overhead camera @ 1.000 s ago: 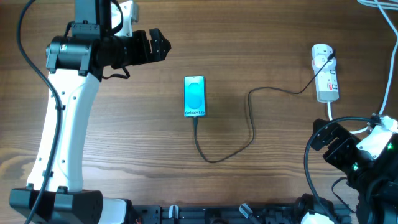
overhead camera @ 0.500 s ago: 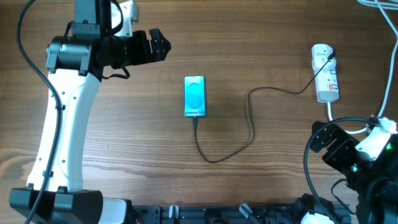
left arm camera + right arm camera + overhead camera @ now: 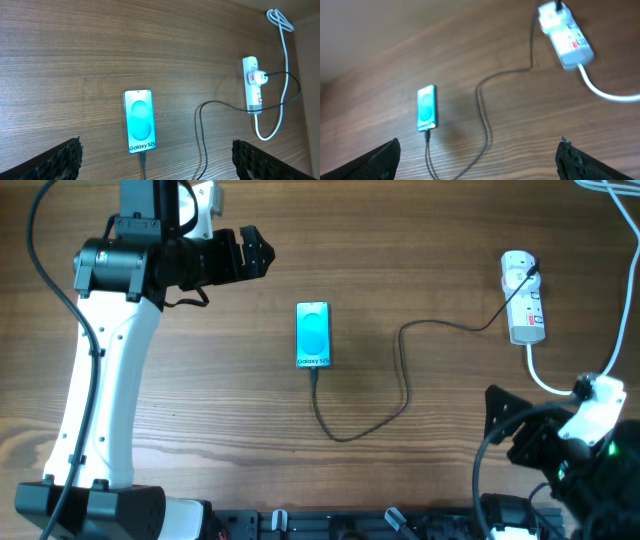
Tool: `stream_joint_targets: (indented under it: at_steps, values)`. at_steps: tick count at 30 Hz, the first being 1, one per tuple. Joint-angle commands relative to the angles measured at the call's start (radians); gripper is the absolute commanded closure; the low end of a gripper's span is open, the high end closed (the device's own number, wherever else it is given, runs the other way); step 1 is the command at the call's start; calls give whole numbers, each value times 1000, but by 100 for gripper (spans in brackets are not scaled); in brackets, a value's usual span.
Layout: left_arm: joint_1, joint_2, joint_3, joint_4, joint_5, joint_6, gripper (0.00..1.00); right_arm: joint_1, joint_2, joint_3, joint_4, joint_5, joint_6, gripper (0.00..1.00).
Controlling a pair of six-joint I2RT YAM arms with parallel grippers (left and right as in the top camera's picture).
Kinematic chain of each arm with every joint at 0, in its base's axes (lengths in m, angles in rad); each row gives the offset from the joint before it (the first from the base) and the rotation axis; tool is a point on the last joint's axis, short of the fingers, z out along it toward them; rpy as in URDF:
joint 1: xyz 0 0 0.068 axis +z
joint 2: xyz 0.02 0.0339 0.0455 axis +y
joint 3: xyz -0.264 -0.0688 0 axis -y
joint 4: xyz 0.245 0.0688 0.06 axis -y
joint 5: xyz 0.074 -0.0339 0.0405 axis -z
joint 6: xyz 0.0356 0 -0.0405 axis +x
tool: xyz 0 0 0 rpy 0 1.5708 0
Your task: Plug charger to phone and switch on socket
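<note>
The phone (image 3: 313, 335) lies flat mid-table with its cyan screen up; it also shows in the left wrist view (image 3: 139, 121) and the right wrist view (image 3: 426, 108). The charger (image 3: 404, 380), a thin black cable, runs from the phone's near short edge, where its connector tip (image 3: 142, 157) sits in the phone, in a loop to a plug in the socket (image 3: 523, 310). The white socket lies at the far right (image 3: 252, 85) (image 3: 565, 32). My left gripper (image 3: 262, 255) is open and empty, up and left of the phone. My right gripper (image 3: 505, 425) is open and empty, well in front of the socket.
The socket's thick white lead (image 3: 540, 375) curves from its near end toward my right arm. The same white lead (image 3: 282, 45) runs off at the far right edge. My right arm fills the front right corner.
My right arm has drawn back toward the front edge and a little left, away from the socket. The left arm, phone and charger have not moved.
</note>
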Motion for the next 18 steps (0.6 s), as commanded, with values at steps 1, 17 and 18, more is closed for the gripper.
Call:
stream_joint_targets:
  at_steps: [1, 17, 18]
  values:
    - [5, 5, -2, 0, 1, 8, 0, 50, -92, -33, 34, 50, -20, 0]
    - [5, 6, -2, 0, 1, 8, 0, 66, -426, -562, 470, 25, -20, 0]
    - [4, 6, -2, 0, 1, 8, 0, 67, -434, -586, 495, 25, -21, 0]
